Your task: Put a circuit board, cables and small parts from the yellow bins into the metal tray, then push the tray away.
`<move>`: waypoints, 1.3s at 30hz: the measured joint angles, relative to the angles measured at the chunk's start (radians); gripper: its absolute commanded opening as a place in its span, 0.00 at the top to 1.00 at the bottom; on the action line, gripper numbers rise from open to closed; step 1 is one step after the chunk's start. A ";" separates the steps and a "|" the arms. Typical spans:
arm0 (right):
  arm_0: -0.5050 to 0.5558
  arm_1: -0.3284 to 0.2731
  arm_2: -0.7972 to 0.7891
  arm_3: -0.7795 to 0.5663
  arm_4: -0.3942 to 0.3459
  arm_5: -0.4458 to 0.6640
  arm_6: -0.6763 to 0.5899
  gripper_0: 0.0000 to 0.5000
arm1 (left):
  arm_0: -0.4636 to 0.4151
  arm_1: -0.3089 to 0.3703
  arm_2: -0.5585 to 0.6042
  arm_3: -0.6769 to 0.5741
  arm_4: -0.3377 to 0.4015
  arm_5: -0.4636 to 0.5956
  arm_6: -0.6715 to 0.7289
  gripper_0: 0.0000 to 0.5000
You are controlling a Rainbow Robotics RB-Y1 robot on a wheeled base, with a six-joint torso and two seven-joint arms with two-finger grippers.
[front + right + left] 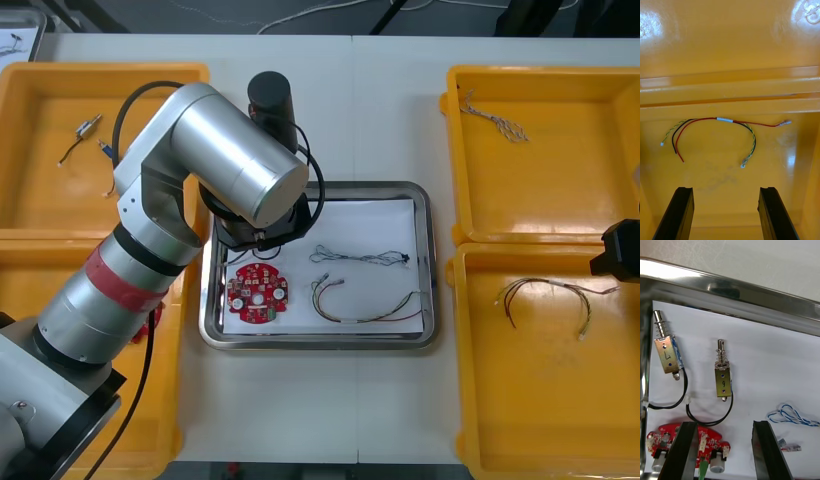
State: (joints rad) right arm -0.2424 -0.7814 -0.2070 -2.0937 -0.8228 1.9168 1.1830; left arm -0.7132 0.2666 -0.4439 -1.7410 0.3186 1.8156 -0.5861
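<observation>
Left gripper [724, 423]: jaws standing wide apart, holding nothing, hovering over circuit board [257, 294] and small metal parts [722, 378] near metal tray [752, 292] rim. Right gripper [725, 188]: gaping empty, hanging above red and yellow cable [724, 119] in yellow bin [782, 157].

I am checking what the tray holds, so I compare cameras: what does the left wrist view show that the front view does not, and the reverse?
Left wrist view alone: two small metal parts on the white lining of the metal tray, beyond the open left gripper; in the front view the left arm covers them. Front view alone: the yellow bins, most of the red and yellow cable in the tray, the right gripper at the right bins. Both: the tray, the round red circuit board, the twisted blue and white cable.
</observation>
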 measured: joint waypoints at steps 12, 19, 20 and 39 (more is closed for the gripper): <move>0.000 0.000 0.000 0.000 0.000 0.000 0.000 0.00 | -0.046 0.064 0.125 -0.106 0.123 0.095 -0.003 0.17; 0.002 0.001 0.002 -0.002 -0.006 0.000 0.000 0.00 | -0.047 0.151 0.227 -0.154 0.207 0.096 -0.148 0.14; 0.005 0.001 0.003 -0.002 -0.013 0.000 0.000 0.00 | -0.047 0.162 0.241 -0.155 0.213 0.096 -0.188 0.14; -0.079 0.001 0.211 -0.067 -0.049 0.000 0.000 0.00 | 0.013 0.383 0.487 -0.158 0.405 0.098 -0.463 0.00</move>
State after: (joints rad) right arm -0.3215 -0.7799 0.0042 -2.1608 -0.8717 1.9168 1.1834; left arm -0.7000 0.6493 0.0433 -1.8991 0.7236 1.9135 -1.0487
